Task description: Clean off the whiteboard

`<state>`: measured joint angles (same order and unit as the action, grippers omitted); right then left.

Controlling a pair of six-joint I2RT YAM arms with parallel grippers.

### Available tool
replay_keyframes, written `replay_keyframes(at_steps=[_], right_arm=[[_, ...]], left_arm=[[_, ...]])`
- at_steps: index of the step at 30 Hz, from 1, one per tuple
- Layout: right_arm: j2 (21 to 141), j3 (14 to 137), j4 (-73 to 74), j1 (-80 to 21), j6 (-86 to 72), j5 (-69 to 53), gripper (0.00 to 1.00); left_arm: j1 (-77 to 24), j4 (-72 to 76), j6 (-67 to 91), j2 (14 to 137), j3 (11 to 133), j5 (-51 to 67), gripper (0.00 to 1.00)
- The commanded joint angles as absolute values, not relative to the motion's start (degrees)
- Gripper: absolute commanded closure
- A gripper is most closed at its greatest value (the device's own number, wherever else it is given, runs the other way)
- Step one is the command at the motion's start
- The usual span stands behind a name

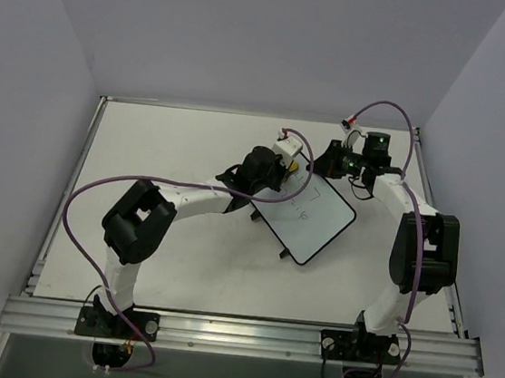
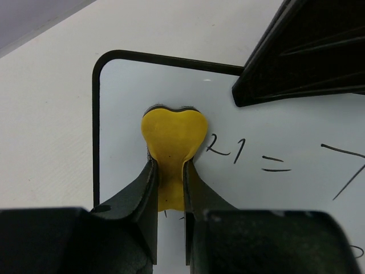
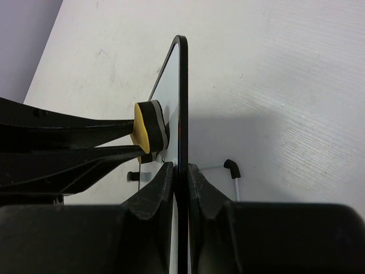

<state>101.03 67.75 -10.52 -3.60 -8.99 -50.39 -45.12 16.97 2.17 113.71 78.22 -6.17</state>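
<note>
Top view: the whiteboard (image 1: pixel 317 222) sits just toward 3 o'clock of the table (image 1: pixel 148 141) centre, turned so its corners point like a diamond. Held end looks raised and tilted; cannot tell whether the 6 o'clock corner rests on the surface.

Room around it:
- 9 o'clock: widest bare stretch, crossed only by the left arm's forearm and cable.
- 12 o'clock: clear band up to the far table edge.
- 3 o'clock: narrow strip before the side rail; the right arm's elbow stands at 4 o'clock.
- 6 o'clock: open surface down to the front rail.

Right gripper (image 1: pixel 333 164) is at the board's 12 o'clock corner. Wrist view shows the jaws closed tight on the thin black frame, board edge-on between the fingers (image 3: pixel 162 182).

Left gripper (image 1: pixel 284 167) is at the board's 10 o'clock side. Its fingers (image 2: pixel 145 188) pinch the stem of a yellow heart-shaped eraser (image 2: pixel 173 137), narrow gap, firm hold. From the right wrist view the eraser's grey pad appears to touch the white face.

Board: white, rounded corners, thin black frame. Dark marker strokes reading roughly "21 = 7" lie at 3 o'clock of the eraser, unsmudged. Eraser sits near the frame's curved corner, just inside the edge.
</note>
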Motion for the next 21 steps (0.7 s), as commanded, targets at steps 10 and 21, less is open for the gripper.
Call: replay_keyframes(at_steps=[10, 21], right_arm=[[98.7, 68.6, -9.7, -6.2, -5.6, -51.8, 1.00], [98.8, 68.6, -9.8, -6.3, -5.4, -51.8, 1.00]], left_arm=[[-41.5, 7.1, 4.4, 115.9, 86.1, -10.6, 0.98], [-40.9, 9.8, 3.0, 115.3, 84.8, -8.2, 0.98]])
